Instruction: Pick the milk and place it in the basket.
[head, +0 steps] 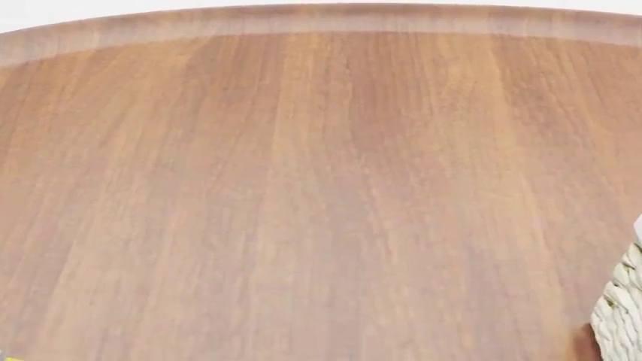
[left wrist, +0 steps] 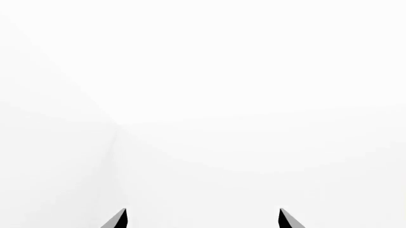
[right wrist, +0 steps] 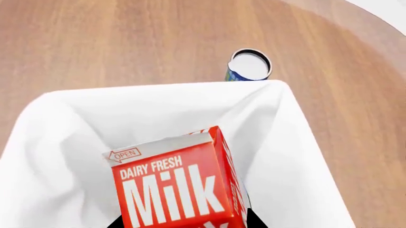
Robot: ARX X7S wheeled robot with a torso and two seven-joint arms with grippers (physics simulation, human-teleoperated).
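The left gripper (left wrist: pixel 203 219) shows only as two dark fingertips set well apart with nothing between them, so it is spread and empty; all that lies ahead of it is blank white, and nothing of the task appears there.

In the head view neither arm is in sight. The wooden table (head: pixel 301 188) fills almost the whole picture, and only a sliver of the basket (head: pixel 622 316) shows, at the lower right edge, its woven wall just visible. That puts the basket on the robot's right, which makes the right arm the nearer one.

The right wrist view carries what matters. The milk (right wrist: pixel 178 185) sits close under the camera, red face and white lettering toward it, and dark bits of the right gripper (right wrist: pixel 184 223) peek out on either side of the carton's lower edge. The fingers themselves are mostly hidden, but the carton hangs between them above the lining — I judge it pinched, not lying loose. Its long axis runs along the gripper's reach, gable end pointing away from the claw and down into the basket's white cloth interior (the folded rim frames it on all sides). A small can (right wrist: pixel 249 65) with a white lid stands on the table just beyond the far rim, outside the basket.

So the carton is already over the opening — what is left looks like a short descent and a release.
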